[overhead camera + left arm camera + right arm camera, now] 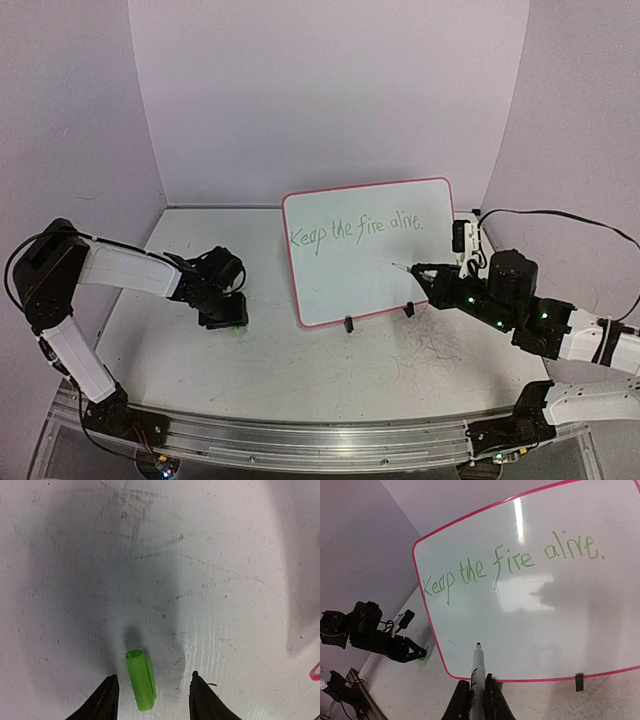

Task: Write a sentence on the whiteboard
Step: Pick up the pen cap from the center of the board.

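Observation:
The whiteboard [370,280] with a red-pink rim stands tilted on two black clip feet at the table's middle back. The green sentence [355,230] reads "Keep the fire alive." across its upper half; it also shows in the right wrist view [510,565]. My right gripper [477,692] is shut on a grey marker [477,667], tip pointing at the board's lower part, a little off the surface. My left gripper [152,692] is open, low over the table, with a green marker cap [141,680] lying between its fingers.
A black cable and a small black-and-white box [462,236] are mounted on the right arm. The left arm's gripper [402,650] hovers low over the table left of the board. Purple walls enclose the back and sides. The tabletop [300,360] is scuffed.

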Action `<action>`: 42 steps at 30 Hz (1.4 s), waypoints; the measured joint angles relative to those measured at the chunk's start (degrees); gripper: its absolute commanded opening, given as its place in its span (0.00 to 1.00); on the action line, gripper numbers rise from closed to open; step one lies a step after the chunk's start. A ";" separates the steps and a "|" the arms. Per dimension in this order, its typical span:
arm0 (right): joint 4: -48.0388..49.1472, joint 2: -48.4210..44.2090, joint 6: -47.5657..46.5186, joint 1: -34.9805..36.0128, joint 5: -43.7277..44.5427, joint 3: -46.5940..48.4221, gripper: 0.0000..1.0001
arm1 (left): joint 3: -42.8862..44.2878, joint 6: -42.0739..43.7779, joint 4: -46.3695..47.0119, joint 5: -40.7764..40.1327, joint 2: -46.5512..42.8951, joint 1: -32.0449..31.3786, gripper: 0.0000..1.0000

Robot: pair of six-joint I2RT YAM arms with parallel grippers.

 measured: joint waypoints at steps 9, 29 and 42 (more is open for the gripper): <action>0.43 -0.21 0.08 0.00 -0.09 -0.79 0.00 | 0.11 -1.00 -0.61 -4.18 1.51 -2.29 0.30; 0.89 -1.00 1.53 0.00 -0.50 -0.79 0.00 | 2.55 -0.93 -4.28 -15.02 4.43 -7.40 0.03; 0.99 1.22 2.01 0.00 -0.83 -0.79 0.00 | 0.03 -0.79 -7.01 -13.98 -4.51 -7.45 0.00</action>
